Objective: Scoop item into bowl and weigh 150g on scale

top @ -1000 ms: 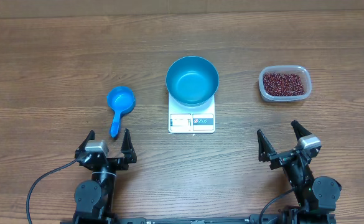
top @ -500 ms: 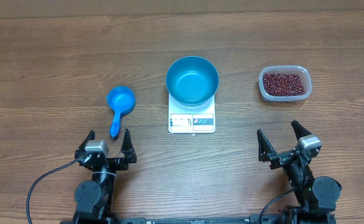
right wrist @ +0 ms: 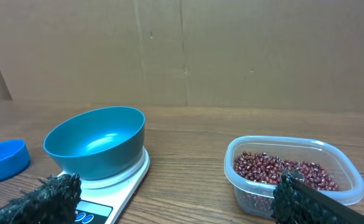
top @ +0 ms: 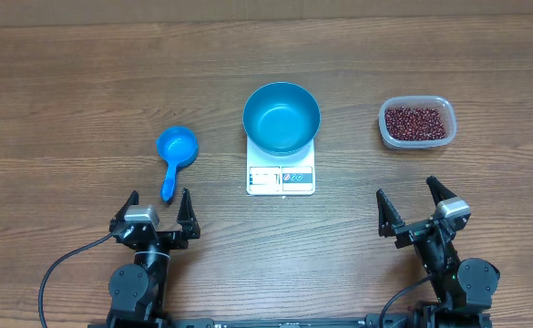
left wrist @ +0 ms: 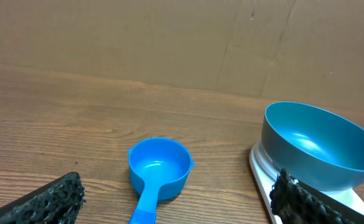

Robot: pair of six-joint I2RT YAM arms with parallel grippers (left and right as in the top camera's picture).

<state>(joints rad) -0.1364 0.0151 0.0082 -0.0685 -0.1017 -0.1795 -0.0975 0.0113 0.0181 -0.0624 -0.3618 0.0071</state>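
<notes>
- You are facing a brown wooden table (top: pixel 66 73). A plain cardboard wall (right wrist: pixel 231 50) stands behind it in both wrist views.
- A small white square kitchen scale (top: pixel 281 179) sits near the middle of the table, with its display panel on the edge nearest you. The reading is too small to make out.
- The deep blue bowl (top: pixel 281 117) stands on the scale. Its glossy inside is empty.
- The red-brown beans (top: pixel 416 122) all lie in a clear plastic tub (top: pixel 384 128) to the right of the scale, well apart from it.
- A small blue scoop (top: pixel 176 148) lies flat on the table to the left of the scale. Its cup faces up and its handle points back toward your left arm.
- Your left gripper (top: pixel 158 199) waits near the front edge, just short of the scoop handle. Its jaws are spread fully wide and hold nothing.
- Your right gripper (top: pixel 406 189) waits at the front right, roughly in line with the tub. Its jaws are equally wide and empty.
- The task looks to be at its very start, since no beans have reached the bowl and the scoop is untouched. Picking up the scoop is the step in hand.
- The next move probably calls for the left arm to reach forward and come down low. The fingers would straddle the thin handle and close firmly on it.
- The tub is light, so it may slide when you dig into it. Your right gripper could steady it.
</notes>
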